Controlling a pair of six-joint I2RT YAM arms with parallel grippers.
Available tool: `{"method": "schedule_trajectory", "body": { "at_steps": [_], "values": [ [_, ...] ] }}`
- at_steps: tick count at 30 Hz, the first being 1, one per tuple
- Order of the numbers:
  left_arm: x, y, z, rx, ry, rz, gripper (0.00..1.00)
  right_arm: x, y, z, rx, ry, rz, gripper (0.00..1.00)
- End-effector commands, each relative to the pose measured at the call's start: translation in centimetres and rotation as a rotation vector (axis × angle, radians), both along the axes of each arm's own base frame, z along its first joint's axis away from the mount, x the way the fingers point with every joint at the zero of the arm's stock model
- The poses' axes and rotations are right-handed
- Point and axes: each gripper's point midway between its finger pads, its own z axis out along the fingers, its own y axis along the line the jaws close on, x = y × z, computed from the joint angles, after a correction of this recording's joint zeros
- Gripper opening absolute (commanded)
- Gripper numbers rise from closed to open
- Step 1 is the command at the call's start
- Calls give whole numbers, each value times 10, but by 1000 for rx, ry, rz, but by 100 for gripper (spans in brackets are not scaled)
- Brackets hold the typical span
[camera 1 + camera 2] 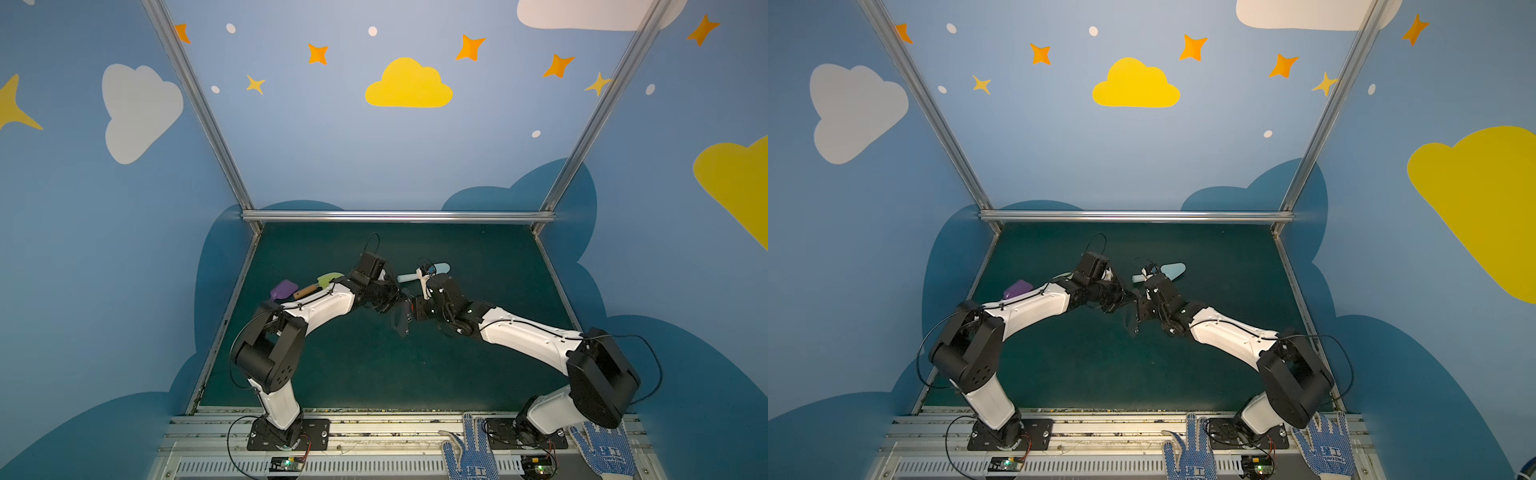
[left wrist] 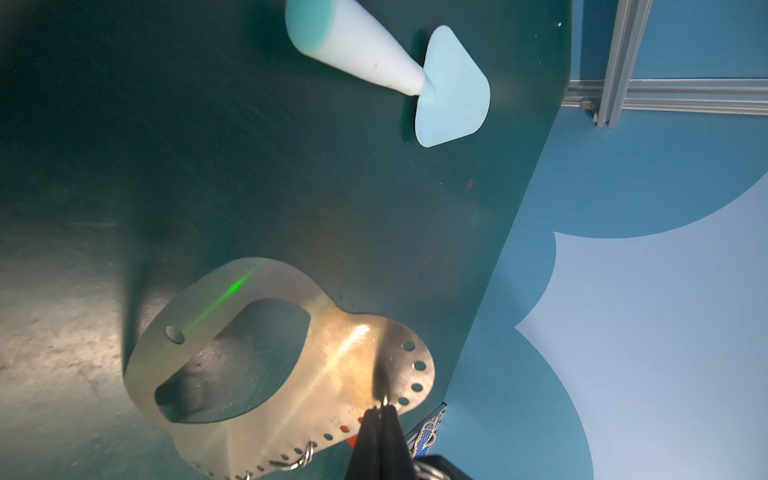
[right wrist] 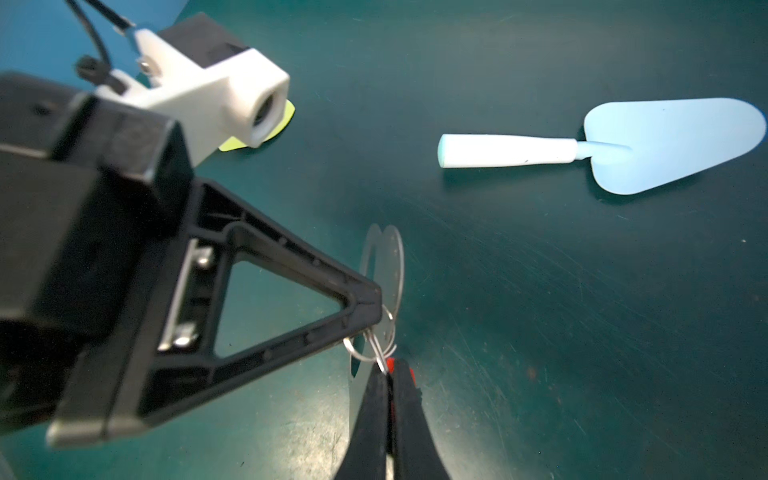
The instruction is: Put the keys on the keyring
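Keyring [image 2: 332,361] flat-on from left wrist, edge-on from right wrist

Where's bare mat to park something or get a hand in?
Free: the near half of the mat up to its front edge, and the far right corner past the blue shovel. Crowded: mid-mat, where the left end effector and right end effector meet on the keyring; purple shovel and green shovel fill far left.
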Motion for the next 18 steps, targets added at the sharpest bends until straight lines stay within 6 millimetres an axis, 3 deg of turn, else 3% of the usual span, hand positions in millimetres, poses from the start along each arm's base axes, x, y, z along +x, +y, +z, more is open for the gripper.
{"method": "schedule_trajectory", "body": {
  "at_steps": [1,18],
  "values": [
    [2,5,14,-6,-41,24,4,3,-5,-1,-52,12,-47,0],
    [5,10,18,-4,-62,63,4,-4,11,2,-29,51,-17,0]
  ]
}}
